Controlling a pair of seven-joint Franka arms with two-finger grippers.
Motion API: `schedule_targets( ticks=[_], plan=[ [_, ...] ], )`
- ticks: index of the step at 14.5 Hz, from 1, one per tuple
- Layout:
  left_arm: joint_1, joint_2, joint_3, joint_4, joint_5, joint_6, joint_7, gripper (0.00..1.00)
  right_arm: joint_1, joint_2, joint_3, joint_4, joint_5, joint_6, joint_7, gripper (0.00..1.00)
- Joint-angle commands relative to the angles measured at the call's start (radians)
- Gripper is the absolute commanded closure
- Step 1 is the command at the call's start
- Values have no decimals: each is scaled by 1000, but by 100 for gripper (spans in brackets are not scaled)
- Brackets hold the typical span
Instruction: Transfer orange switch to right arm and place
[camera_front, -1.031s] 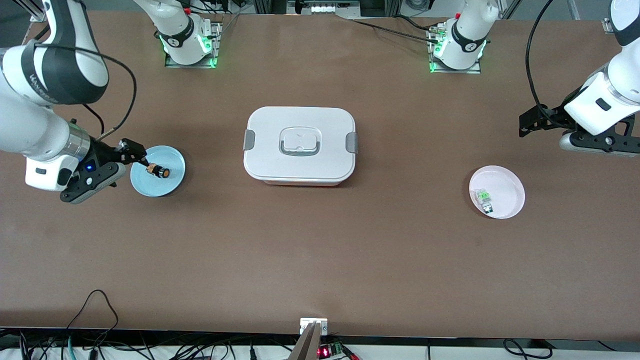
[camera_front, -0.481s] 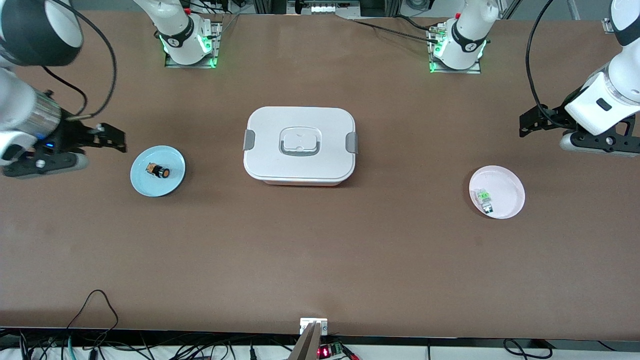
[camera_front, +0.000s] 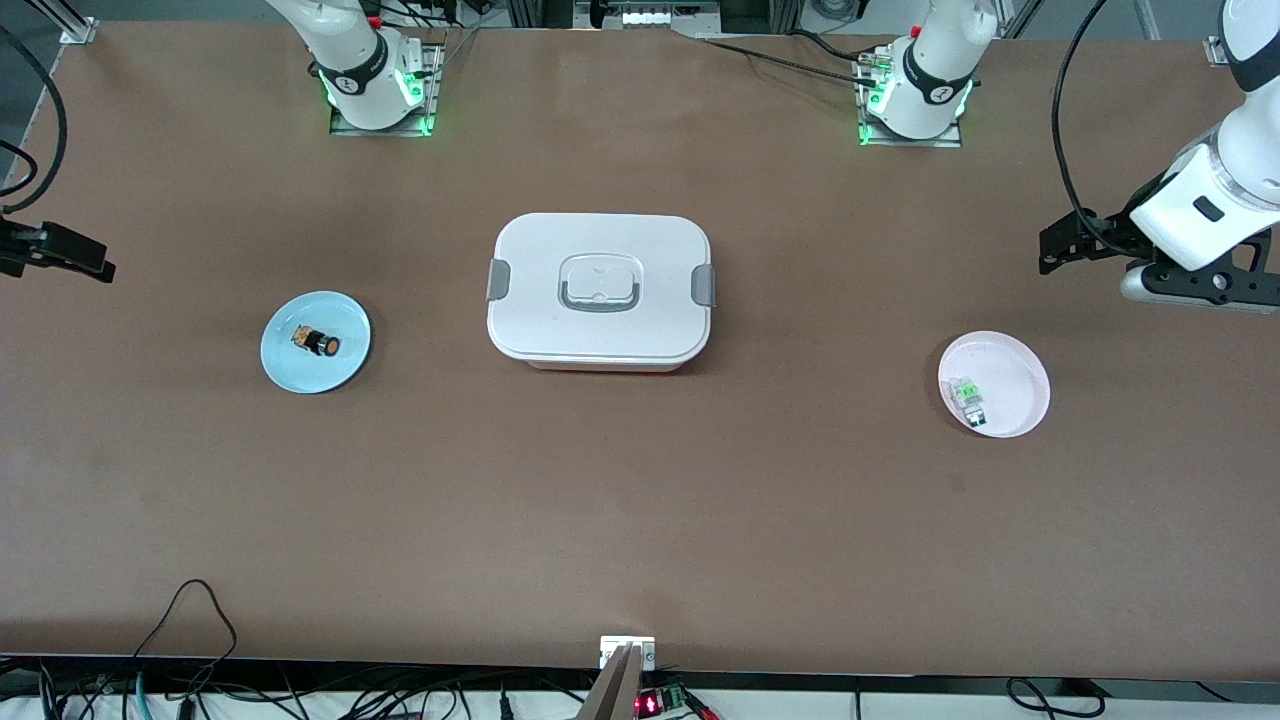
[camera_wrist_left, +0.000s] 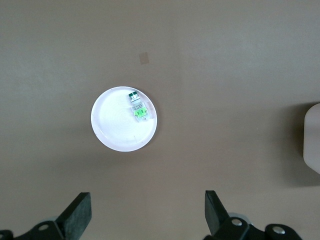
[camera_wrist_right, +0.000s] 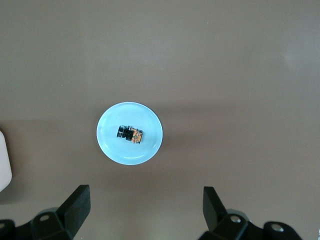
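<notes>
1. On the blue plate (camera_front: 315, 342), toward the right arm's end of the table, the orange switch (camera_front: 320, 343) lies free.
2. Right gripper (camera_wrist_right: 145, 212) hovers high at the plate's nine o'clock, fingers spread.
3. Left gripper (camera_wrist_left: 146, 216) waits spread at one o'clock of the pink plate (camera_front: 1010, 372).

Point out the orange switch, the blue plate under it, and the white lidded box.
orange switch (camera_front: 320, 343): front view, its black body.
blue plate (camera_front: 345, 367): front view, bare rim area.
white lidded box (camera_front: 600, 240): front view, bare lid top.

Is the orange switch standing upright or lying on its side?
Lying on its side: the orange switch rests lengthwise in the blue plate, its orange end facing sideways.
</notes>
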Motion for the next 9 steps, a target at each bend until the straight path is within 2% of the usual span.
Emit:
schedule_targets(
  ticks=[1,9],
  plan=[
    [-9,10,2,30,42,-25,-10,0,32,-27,-12,7,-11,-52,113,0],
    [-9,10,2,30,42,-25,-10,0,29,-125,-12,-37,-16,-43,42,0]
  ],
)
